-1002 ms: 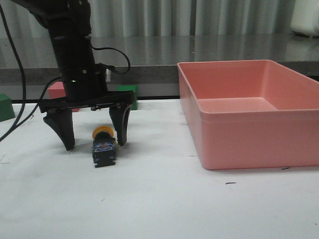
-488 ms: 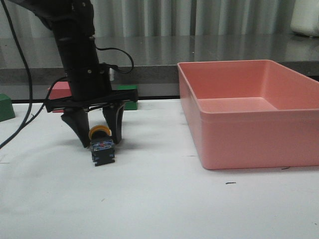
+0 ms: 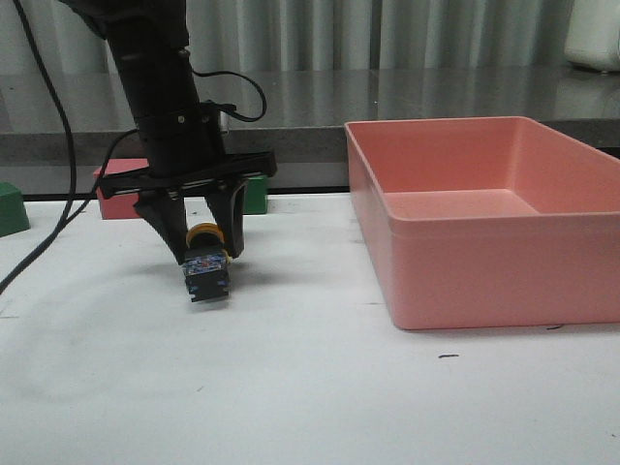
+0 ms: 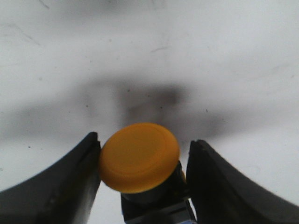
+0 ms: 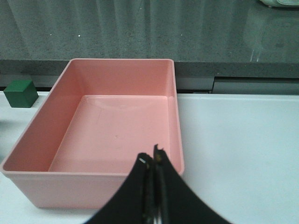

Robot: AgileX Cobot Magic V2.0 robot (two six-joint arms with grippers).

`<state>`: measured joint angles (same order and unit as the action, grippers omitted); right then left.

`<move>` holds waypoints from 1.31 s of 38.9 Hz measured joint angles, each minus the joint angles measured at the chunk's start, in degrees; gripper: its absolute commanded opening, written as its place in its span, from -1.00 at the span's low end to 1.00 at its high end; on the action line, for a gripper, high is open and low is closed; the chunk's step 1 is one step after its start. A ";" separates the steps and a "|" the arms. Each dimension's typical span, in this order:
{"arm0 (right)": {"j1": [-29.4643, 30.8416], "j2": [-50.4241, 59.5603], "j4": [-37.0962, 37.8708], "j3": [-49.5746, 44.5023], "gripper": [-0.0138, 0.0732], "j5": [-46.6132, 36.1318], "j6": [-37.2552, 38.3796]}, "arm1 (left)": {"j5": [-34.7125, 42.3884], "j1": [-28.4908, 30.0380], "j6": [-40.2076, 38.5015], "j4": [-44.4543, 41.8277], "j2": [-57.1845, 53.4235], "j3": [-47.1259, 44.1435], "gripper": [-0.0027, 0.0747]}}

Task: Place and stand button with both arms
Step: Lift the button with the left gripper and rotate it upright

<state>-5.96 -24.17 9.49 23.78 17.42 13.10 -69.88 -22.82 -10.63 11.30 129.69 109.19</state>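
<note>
The left claw (image 3: 205, 254) has just squeezed in and now grips the button (image 3: 204, 273), which is just off the table (image 3: 310, 387) at the bin's (image 3: 484, 223) 9 o'clock. Lifting has started. The right claw (image 5: 153, 161) is pinched closed, holding nothing.

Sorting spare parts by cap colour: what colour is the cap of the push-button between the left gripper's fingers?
Yellow-orange; the button's round mushroom cap shows best in the left wrist view.

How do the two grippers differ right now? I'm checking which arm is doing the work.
The left gripper is shut on the button, its fingers on either side of the yellow cap; the right gripper is shut on nothing. The left is down by the table; the right hangs in front of the pink bin. Both are black pincers.
</note>
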 measured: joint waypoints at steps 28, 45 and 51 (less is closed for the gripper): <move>0.00 0.00 0.00 0.00 -0.84 0.00 0.00 | 3.39 -5.06 -2.45 -14.47 -17.00 -2.98 -0.40; 0.00 0.00 0.00 0.00 -0.84 0.00 0.00 | 44.64 -5.15 -3.94 -20.09 -42.70 -43.63 -0.40; 0.00 0.00 0.00 0.00 -0.84 0.00 0.00 | 62.99 -5.15 -4.02 -24.12 -48.15 -57.58 -0.40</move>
<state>-5.96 -24.17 9.49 23.78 17.42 13.10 -6.89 -27.97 -14.65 -12.82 81.54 51.61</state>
